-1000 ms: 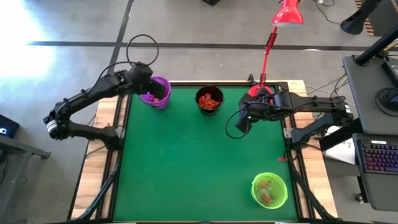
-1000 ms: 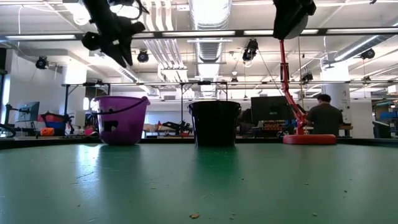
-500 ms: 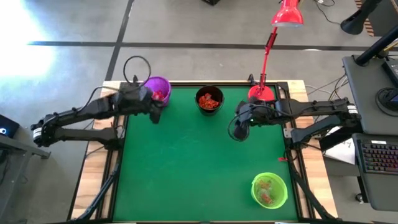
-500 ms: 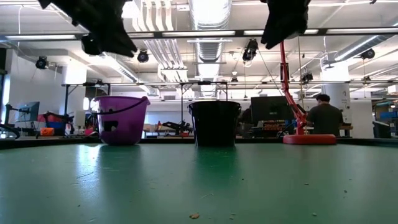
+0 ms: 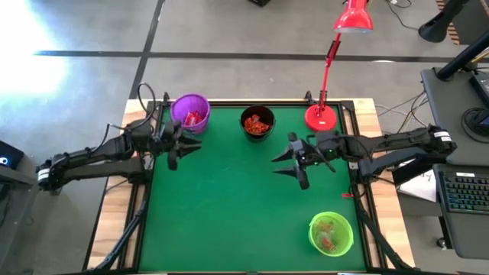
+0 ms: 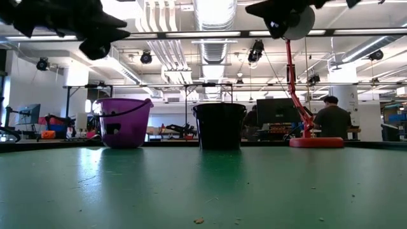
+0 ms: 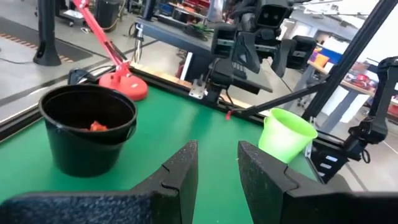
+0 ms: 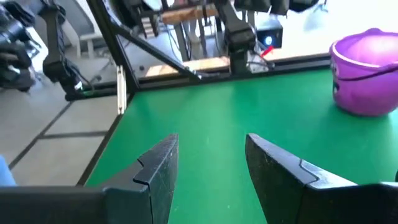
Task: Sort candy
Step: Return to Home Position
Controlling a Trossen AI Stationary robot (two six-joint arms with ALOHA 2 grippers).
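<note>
Left claw (image 5: 183, 150), apart & empty, hangs near purple cup (image 5: 191, 107); candy (image 5: 194, 118) lies in it & in black cup (image 5: 257, 114); right claw (image 5: 289, 164), likewise apart & empty, beyond; more in green cup (image 5: 331, 219); sorting prob. done; next: fold both arms home, clear of cups.

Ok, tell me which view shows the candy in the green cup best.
The high view: it looks down into the green cup, so the candy inside shows. The left wrist view gives only the cup's outside; the low and right wrist views miss it.
</note>
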